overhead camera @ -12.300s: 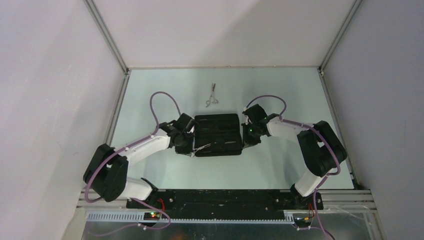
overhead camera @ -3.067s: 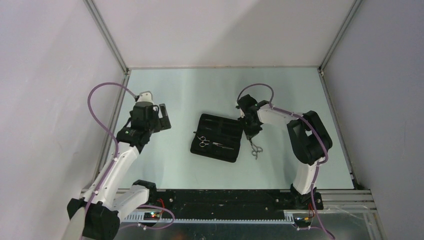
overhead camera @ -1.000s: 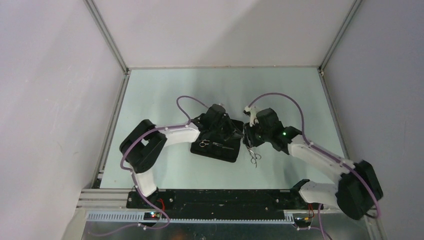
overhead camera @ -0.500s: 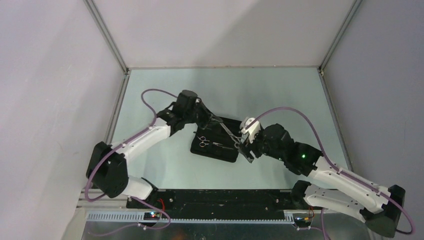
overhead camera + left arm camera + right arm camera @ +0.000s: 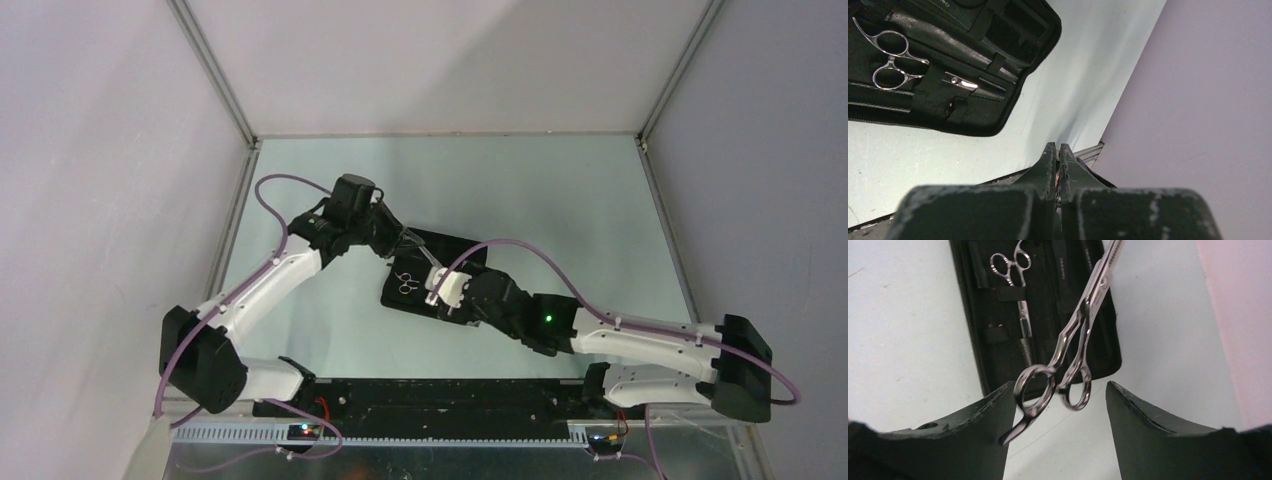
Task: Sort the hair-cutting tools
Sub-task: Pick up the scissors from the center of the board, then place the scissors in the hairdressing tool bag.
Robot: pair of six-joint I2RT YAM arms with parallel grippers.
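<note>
Right wrist: right pincer (image 5: pixel 1060 386) wide, silver scissors (image 5: pixel 1073 347) between its fingers (image 5: pixel 963 445) over black case (image 5: pixel 968 340); left pincer (image 5: pixel 1057 150) closed on their blades.

Silver scissors (image 5: pixel 1023 320) in black case (image 5: pixel 968 315), second scissors (image 5: pixel 1087 307) tilted

Light: soft, even, from overhead; the pale counter (image 5: pixel 560 190) reads bright, shadows faint.
Glare: white glints on the held scissors (image 5: pixel 1087 310) and on the strapped scissors (image 5: pixel 892 59).
Focus: left fingers (image 5: pixel 1048 165) and right fingers (image 5: pixel 1158 440) are dark and soft up close; case (image 5: pixel 973 115) is sharp.
Blur: held scissors' tip smeared.
Cast: pink at the right wrist view's right edge.
</note>
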